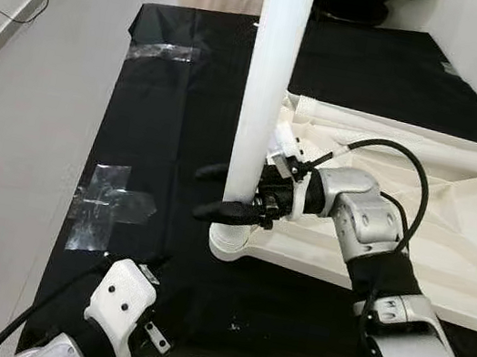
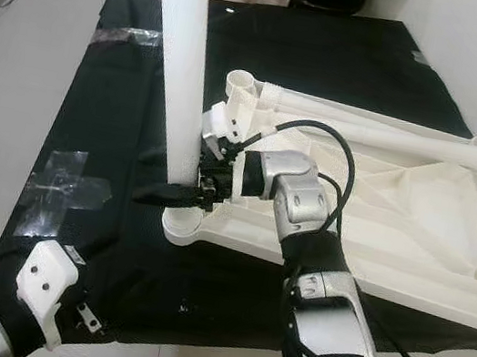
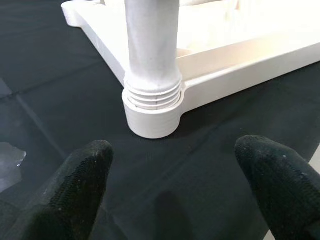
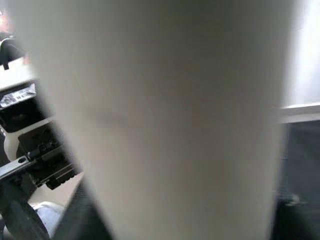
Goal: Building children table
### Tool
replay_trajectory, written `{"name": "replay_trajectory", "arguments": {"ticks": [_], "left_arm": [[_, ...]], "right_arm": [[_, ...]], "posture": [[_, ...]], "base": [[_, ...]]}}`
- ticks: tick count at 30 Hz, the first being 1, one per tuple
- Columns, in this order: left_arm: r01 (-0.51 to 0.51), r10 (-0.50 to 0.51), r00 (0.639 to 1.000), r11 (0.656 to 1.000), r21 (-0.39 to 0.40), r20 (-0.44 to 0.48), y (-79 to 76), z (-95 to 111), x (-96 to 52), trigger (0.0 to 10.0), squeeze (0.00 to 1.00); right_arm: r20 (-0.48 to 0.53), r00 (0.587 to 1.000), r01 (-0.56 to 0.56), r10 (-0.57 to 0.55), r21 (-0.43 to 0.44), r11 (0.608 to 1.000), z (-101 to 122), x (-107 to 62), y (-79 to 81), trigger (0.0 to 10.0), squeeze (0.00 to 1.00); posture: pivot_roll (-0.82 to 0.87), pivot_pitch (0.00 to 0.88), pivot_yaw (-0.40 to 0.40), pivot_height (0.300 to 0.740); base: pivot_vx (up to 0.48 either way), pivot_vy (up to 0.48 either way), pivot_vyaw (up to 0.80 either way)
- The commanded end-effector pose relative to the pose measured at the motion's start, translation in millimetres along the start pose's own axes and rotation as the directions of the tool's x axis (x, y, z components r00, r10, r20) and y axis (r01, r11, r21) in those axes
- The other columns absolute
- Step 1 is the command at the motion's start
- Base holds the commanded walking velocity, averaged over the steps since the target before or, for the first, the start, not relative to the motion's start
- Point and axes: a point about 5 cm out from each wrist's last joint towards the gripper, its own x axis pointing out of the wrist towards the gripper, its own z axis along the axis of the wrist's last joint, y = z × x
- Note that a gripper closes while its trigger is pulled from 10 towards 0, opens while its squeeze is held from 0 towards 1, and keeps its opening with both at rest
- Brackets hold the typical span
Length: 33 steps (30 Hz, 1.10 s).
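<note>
My right claw [image 1: 222, 192] has its two black fingers on each side of the white leg [image 1: 268, 91], low down, w/ the leg between them. I hold it there so it stays straight up while it goes into its hole. The leg stands upright in the round corner socket [image 3: 151, 114] of the white table top [image 2: 416, 219], which lies upside down so the holes face up. In the left wrist view I can see screw rings at the leg's foot above the socket rim, so I think it isn't twisted all the way in yet.

My left claw [image 3: 175, 172] hangs low, near the front edge, fingers spread wide & holding nothing. It points at the socket, maybe to watch or help.

Another white leg [image 2: 385, 130] lies flat on the far side of the table top. All of it rests on a black cloth [image 1: 176, 112] on a work table, w/ clear tape [image 1: 104, 206] stuck on it, prob. to keep it from sliding.
</note>
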Motion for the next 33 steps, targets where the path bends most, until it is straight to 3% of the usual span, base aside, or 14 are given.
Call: {"name": "replay_trajectory", "arguments": {"ticks": [1, 8, 9, 10, 12, 13, 15, 22, 23, 24, 25, 26, 30, 33], "left_arm": [[0.018, -0.019, 1.000, 1.000, -0.007, -0.025, -2.7, -3, -0.8, 10.0, 0.00], [0.033, -0.034, 0.999, 0.999, -0.016, -0.019, -2.4, -3, 3.1, 10.0, 0.00], [0.033, -0.034, 0.999, 0.999, -0.021, -0.017, -1.5, -4, 3.8, 10.0, 0.00], [0.033, -0.034, 0.999, 0.999, -0.021, -0.017, -1.5, -4, 3.8, 10.0, 0.00], [0.029, -0.029, 0.999, 0.999, -0.021, -0.018, 3.0, -5, 5.0, 10.0, 0.00], [0.029, -0.029, 0.999, 0.999, -0.021, -0.018, 3.0, -5, 5.0, 10.0, 0.00], [0.024, -0.024, 1.000, 1.000, -0.017, -0.013, 9.8, -6, 9.5, 10.0, 0.00], [0.036, -0.036, 0.999, 0.999, -0.014, -0.019, 14.2, -10, 16.5, 10.0, 0.00], [0.036, -0.037, 0.999, 0.999, -0.011, -0.017, 14.9, -10, 18.2, 10.0, 0.00], [0.031, -0.031, 0.999, 0.999, -0.008, -0.014, 15.4, -10, 19.0, 10.0, 0.00], [0.031, -0.031, 0.999, 0.999, -0.008, -0.014, 15.4, -10, 19.0, 10.0, 0.00], [0.006, -0.006, 1.000, 1.000, -0.004, -0.006, 16.4, -9, 19.4, 10.0, 0.00], [-0.005, 0.005, 1.000, 1.000, -0.005, -0.002, 15.9, -8, 19.9, 10.0, 0.00], [-0.004, 0.004, 1.000, 1.000, -0.005, -0.002, 15.6, -8, 19.5, 10.0, 0.00]], "right_arm": [[0.000, 0.999, -0.042, 0.042, -0.011, 0.999, 1, -0.8, 2.8, 0.0, 0.00], [-0.032, 0.999, 0.031, -0.032, -0.049, 0.998, -7, -9.9, 17.7, 0.0, 0.00], [-0.042, 0.941, 0.334, -0.337, -0.057, 0.941, -26, 1.4, 28.7, 0.0, 0.00], [-0.042, 0.941, 0.334, -0.337, -0.057, 0.941, -26, 1.4, 28.7, 0.0, 0.00], [-0.091, 0.537, 0.836, -0.839, -0.079, 0.544, -47, 7.3, 27.7, 0.0, 0.00], [-0.091, 0.537, 0.836, -0.839, -0.079, 0.544, -47, 7.3, 27.7, 0.0, 0.00], [-0.130, 0.315, 0.942, -0.940, -0.081, 0.327, -60, 19.2, 71.3, 0.0, 0.00], [-0.105, 0.463, 0.883, -0.880, -0.028, 0.468, -55, 42.9, 59.4, 0.0, 0.00], [-0.089, 0.488, 0.871, -0.868, -0.021, 0.491, -51, 45.5, 56.9, 2.7, 0.00], [-0.070, 0.539, 0.841, -0.839, -0.008, 0.541, -48, 49.2, 55.7, 10.0, 0.00], [-0.070, 0.539, 0.841, -0.839, -0.008, 0.541, -48, 49.2, 55.7, 10.0, 0.00], [0.011, 0.662, 0.750, -0.750, -0.003, 0.662, -35, 54.1, 57.0, 10.0, 1.00], [0.087, 0.882, 0.470, -0.464, -0.070, 0.880, -17, 49.8, 61.8, 10.0, 1.00], [0.072, 0.924, 0.381, -0.375, -0.120, 0.917, -15, 43.9, 61.8, 10.0, 1.00]], "posture": [[0.13, 0.256, -0.029, 0.740], [0.08, 0.244, -0.042, 0.740], [0.07, 0.241, -0.053, 0.740], [0.07, 0.241, -0.053, 0.740], [0.06, 0.231, -0.039, 0.740], [0.06, 0.231, -0.039, 0.740], [0.03, 0.221, 0.002, 0.740], [0.04, 0.171, 0.001, 0.740], [0.03, 0.167, -0.001, 0.740], [0.03, 0.167, -0.002, 0.740], [0.03, 0.167, -0.002, 0.740], [0.04, 0.163, -0.010, 0.740], [0.05, 0.165, -0.013, 0.740], [0.06, 0.170, -0.012, 0.740]], "base": [[0.000, 0.000, 0.00], [0.000, 0.000, 0.00], [0.000, 0.000, 0.00], [0.000, 0.000, 0.00], [0.000, 0.000, 0.00], [0.000, 0.000, 0.00], [0.000, 0.000, 0.00], [0.000, 0.000, 0.00], [0.000, 0.000, 0.00], [0.000, 0.000, 0.00], [0.000, 0.000, 0.00], [0.000, 0.000, 0.00], [0.000, 0.000, 0.00], [0.000, 0.000, 0.00]]}}
